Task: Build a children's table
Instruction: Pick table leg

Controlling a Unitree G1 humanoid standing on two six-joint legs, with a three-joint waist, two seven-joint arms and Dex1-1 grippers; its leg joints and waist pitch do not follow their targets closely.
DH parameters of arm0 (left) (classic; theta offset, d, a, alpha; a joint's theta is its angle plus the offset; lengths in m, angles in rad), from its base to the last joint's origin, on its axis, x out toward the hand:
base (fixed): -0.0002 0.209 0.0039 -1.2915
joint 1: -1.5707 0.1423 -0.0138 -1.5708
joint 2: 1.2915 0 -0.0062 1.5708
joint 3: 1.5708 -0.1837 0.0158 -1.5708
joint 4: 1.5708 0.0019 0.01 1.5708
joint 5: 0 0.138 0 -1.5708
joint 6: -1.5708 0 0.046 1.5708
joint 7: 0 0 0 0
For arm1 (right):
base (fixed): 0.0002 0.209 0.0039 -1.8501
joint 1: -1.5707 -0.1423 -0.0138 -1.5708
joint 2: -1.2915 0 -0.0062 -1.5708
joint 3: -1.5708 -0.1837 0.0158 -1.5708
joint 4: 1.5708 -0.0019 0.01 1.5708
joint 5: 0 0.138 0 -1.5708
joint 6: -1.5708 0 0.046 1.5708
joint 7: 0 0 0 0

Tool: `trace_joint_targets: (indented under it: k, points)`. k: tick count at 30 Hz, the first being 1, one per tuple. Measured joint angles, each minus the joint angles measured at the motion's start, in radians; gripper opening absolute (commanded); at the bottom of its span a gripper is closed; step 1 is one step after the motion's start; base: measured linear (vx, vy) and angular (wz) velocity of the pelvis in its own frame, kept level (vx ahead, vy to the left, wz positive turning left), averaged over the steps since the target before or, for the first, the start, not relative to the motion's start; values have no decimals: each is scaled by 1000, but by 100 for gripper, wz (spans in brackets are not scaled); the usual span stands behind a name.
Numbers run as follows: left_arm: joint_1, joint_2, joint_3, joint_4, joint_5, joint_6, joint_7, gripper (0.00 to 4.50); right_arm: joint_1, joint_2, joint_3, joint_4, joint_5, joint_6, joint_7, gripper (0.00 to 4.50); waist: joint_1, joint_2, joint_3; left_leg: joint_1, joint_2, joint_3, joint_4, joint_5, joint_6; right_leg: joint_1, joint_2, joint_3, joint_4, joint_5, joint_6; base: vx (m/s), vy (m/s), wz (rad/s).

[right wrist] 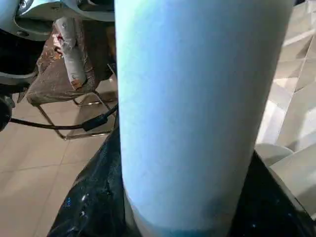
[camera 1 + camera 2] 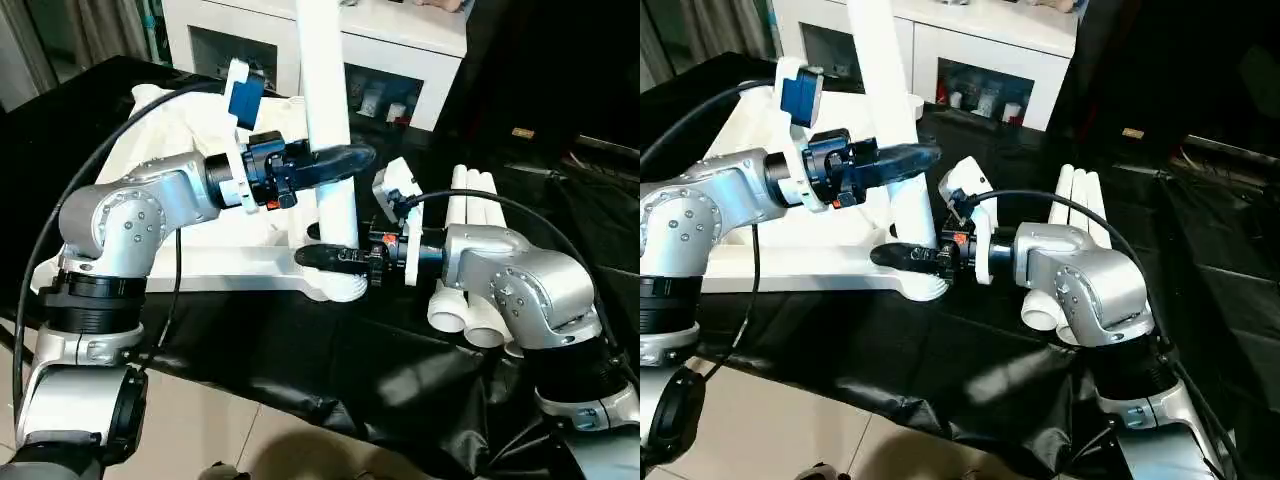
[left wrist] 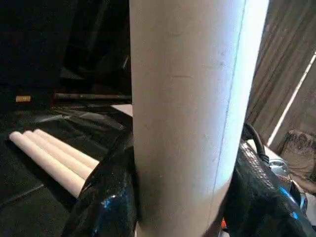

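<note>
The children's table's white tabletop [image 2: 200, 268] lies underside up on the black-sheeted worktable. One white tube leg [image 2: 325, 80] is held upright over its near-right corner socket [image 2: 345, 288]. My left gripper [image 2: 345, 160] is shut on this leg at mid height, a black finger [image 3: 106, 197] on each side of the tube [image 3: 187, 98]. My right gripper [image 2: 322, 257] clasps the same leg [image 1: 197, 98] low down, just above the socket, and its fingers [image 1: 86, 207] hug both sides. Three more legs [image 2: 475, 205] lie side by side to the right, behind my right arm.
A white cabinet [image 2: 400, 60] with open shelves stands behind the worktable. The black sheet [image 2: 330, 370] hangs over the table's near edge above the tiled floor. A cable runs over each forearm.
</note>
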Motion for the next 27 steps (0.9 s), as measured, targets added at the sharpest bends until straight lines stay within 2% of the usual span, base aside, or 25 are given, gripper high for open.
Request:
trace_joint_targets:
  k: [1, 2, 3, 5, 6, 7, 10, 12, 16, 22, 23, 26, 27]
  points:
    - [0, 0, 1, 1, 0, -1, 0, 188, 0, 3, 0, 0, 0, 0, -5, 198, 1, 0, 0, 0, 0, 0, 0, 0, 0, 0, 0, 0, 0, 0, 0, 0, 0, 0]
    - [0, -1, 4, 3, 1, -1, 2, 244, 0, 8, 0, 0, 0, 0, -13, 198, 2, 0, 0, 0, 0, 0, 0, 0, 0, 0, 0, 0, 0, 0, 0, 0, 0, 0]
    - [0, -8, 11, 6, 3, -2, 21, 258, 1, 16, -3, 1, -5, -5, -28, 198, 3, 0, 0, 0, 0, 0, 0, 0, -1, 0, 0, 0, 0, 0, 0, 0, 0, 0]
    - [-3, -33, 25, 13, 12, -9, 69, 258, 1, 35, -4, 8, -31, -25, -73, 198, 6, 0, 0, 0, 0, 0, 0, 3, -5, 0, 0, 0, 0, 0, 0, 0, 0, 0]
    - [-5, -41, 28, 17, 17, -14, 88, 281, 2, 41, -4, 11, -43, -31, -90, 197, 8, 0, 0, 0, 0, 0, 0, 3, -5, 0, 0, 0, 0, 0, 0, 0, 0, 0]
    - [-6, -48, 29, 19, 31, -22, 114, 281, 2, 49, -4, 17, -55, -44, -113, 197, 9, 0, 0, 0, 0, 0, 0, 3, -5, 0, 0, 0, 0, 0, 0, 0, 0, 0]
    - [-8, -112, 29, 20, 121, -75, 267, 310, 1, 101, -1, 61, -139, -107, -230, 197, 14, 0, 0, 0, 0, 0, 0, 3, -5, 0, 0, 0, 0, 1, 0, 0, 0, 0]
    - [-8, -151, 23, 26, 164, -93, 358, 320, 0, 126, 20, 81, -188, -137, -295, 197, 16, 0, 0, -1, 1, 0, 0, 4, -5, 0, 0, -1, 0, 1, 0, 0, 0, 0]
    - [-1, -241, 37, 53, 208, -130, 513, 320, -26, 186, 54, 134, -286, -188, -446, 197, 15, 0, 0, -2, 1, 0, 0, 6, -9, -1, 0, -1, 0, 1, 1, 0, 0, 0]
    - [3, -291, 28, 75, 288, -174, 654, 320, -47, 226, 72, 176, -361, -239, -560, 196, 14, 0, 0, -2, 1, 0, 0, 6, -9, -1, 0, -1, -1, 2, 2, 0, 0, 0]
    - [3, -295, 28, 76, 299, -177, 672, 293, -47, 228, 76, 180, -366, -242, -569, 196, 14, 0, 0, -2, 1, 0, 0, 6, -9, -1, 0, -1, -1, 2, 2, 0, 0, 0]
    - [3, -322, 47, 81, 316, -190, 729, 286, -48, 248, 76, 198, -386, -260, -587, 196, 14, 0, 0, -2, 1, 0, 0, 6, -9, -1, 0, 0, -1, 2, 2, 0, 0, 0]
    - [3, -326, 52, 83, 316, -193, 739, 270, -48, 252, 76, 201, -392, -264, -591, 196, 14, 0, 0, -2, 1, 0, 0, 6, -9, -1, 0, -1, -1, 2, 2, 0, 0, 0]
